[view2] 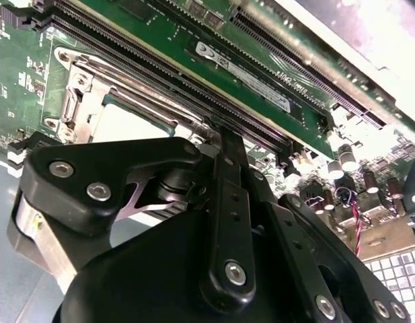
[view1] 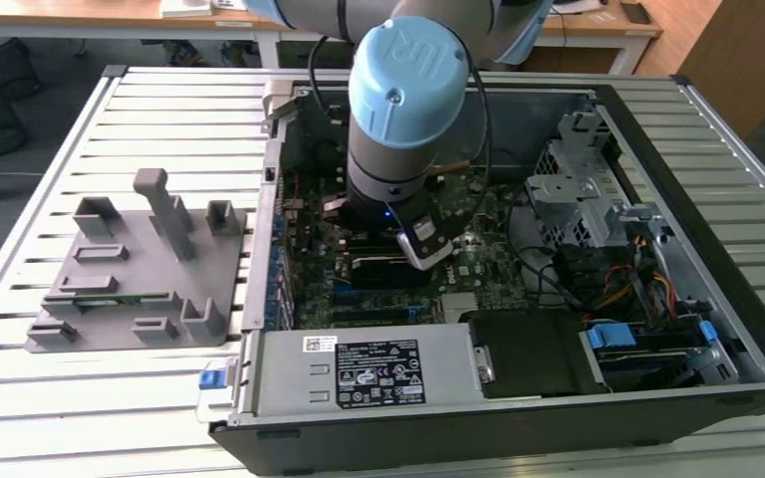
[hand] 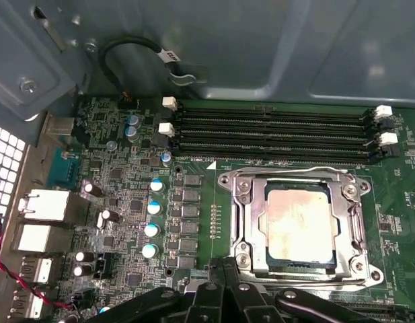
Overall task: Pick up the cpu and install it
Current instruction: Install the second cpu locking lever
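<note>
The tool (hand: 224,272) hangs empty, fingers together, beside the cpu (hand: 300,225) seated in its socket frame (hand: 242,222).

In the exterior view, the arm's blue-capped grey wrist (view1: 406,110) covers the middle of the green motherboard (view1: 489,214). In the second wrist view, the black end effector (view2: 214,145) hides most of the shiny silver-grey square cpu (view2: 126,124); its fingertips' spacing cannot be judged. In the first wrist view, the end effector's black linkage (hand: 224,296) is cut off by the picture's edge.

cpu (hand: 300,225) in socket frame (hand: 244,222) on motherboard (hand: 126,202), memory slots (hand: 274,134) beside
</note>
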`<state>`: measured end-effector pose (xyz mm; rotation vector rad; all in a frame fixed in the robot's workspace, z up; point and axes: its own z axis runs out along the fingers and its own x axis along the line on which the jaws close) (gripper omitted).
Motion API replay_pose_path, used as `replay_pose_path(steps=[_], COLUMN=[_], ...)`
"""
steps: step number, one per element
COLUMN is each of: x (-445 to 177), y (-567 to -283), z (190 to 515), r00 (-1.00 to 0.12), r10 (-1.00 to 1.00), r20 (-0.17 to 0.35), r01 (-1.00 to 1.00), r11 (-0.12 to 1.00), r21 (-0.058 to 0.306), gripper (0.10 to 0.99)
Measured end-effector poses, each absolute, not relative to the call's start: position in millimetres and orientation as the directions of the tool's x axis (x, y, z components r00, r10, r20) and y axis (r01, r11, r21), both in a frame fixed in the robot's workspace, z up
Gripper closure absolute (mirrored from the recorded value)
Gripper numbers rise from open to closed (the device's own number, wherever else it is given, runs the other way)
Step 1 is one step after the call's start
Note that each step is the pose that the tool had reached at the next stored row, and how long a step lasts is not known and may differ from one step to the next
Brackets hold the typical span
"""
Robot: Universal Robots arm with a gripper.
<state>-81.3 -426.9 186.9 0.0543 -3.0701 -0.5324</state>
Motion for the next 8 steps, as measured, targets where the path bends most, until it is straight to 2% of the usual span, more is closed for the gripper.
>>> replay_pose_path(steps=[8], x=[-81.3], y=[-426.8], z=[204.3], r00=[-0.999], r10=[-0.039], r20=[0.019], r01=[-0.030], r11=[0.941], r21=[0.338], gripper=[0.980])
